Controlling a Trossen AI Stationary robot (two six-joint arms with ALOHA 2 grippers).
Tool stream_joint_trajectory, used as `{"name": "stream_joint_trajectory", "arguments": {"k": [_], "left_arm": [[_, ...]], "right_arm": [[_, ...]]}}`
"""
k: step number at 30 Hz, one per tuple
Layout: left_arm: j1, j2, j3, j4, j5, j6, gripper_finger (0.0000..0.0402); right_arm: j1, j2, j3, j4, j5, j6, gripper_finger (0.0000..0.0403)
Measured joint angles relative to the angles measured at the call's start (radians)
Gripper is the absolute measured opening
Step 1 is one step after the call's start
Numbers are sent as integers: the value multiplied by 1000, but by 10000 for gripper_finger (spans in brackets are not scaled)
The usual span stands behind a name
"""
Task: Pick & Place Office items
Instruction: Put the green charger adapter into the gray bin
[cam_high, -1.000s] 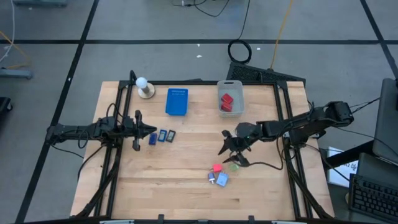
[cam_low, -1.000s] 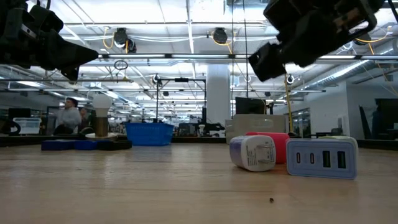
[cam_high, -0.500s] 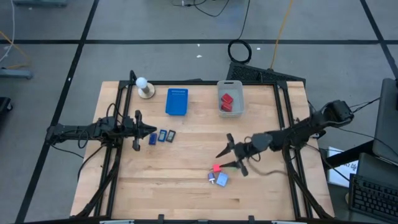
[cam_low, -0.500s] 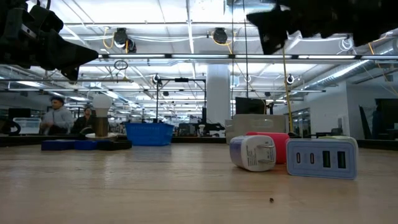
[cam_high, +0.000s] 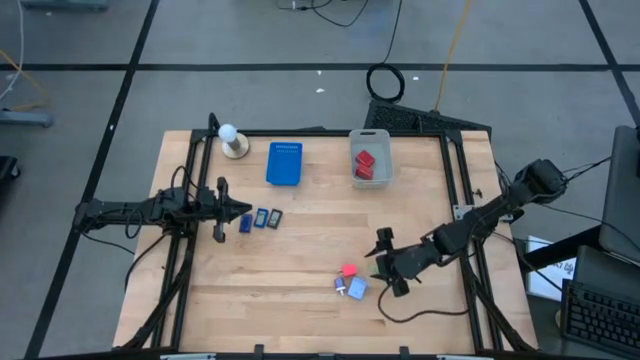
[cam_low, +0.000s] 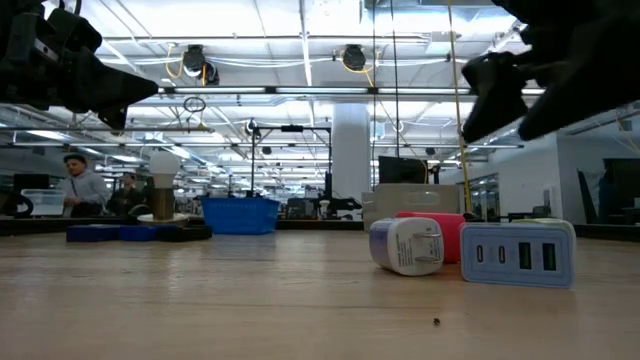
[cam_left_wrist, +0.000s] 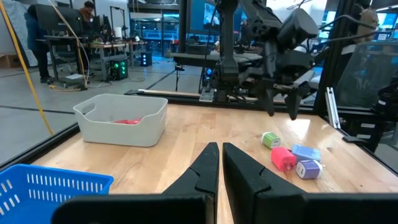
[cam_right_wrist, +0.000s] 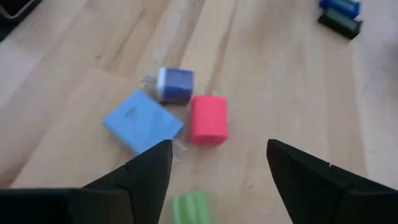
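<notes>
Right wrist view: right hand (cam_right_wrist: 219, 167) open near pink block (cam_right_wrist: 208, 120), long axis pointing away; left hand (cam_left_wrist: 219, 163) closed.

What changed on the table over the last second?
The right gripper swung toward the table's near edge, from beyond the green piece to above it, just right of the pink block and light-blue charger. It is open and holds nothing. The left gripper and all pieces stayed put.

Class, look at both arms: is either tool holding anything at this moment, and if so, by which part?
Nothing is held. The right tool is open above the green piece, near the pink block, touching neither. The left tool is shut on nothing.
</notes>
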Motion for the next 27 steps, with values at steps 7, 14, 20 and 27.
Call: {"name": "stream_joint_trajectory", "arguments": {"k": [7,14,20,27], "left_arm": [[0,0,0,0,0,0,21],[0,0,0,-1,0,0,21],[0,0,0,0,0,0,21],[0,0,0,0,0,0,21]], "right_arm": [[24,22,-15,-3,-1,50,238],[23,26,-59,5,-2,74,239],[21,27,-111,54,-1,118,234],[21,27,-172,168,-4,113,233]]}}
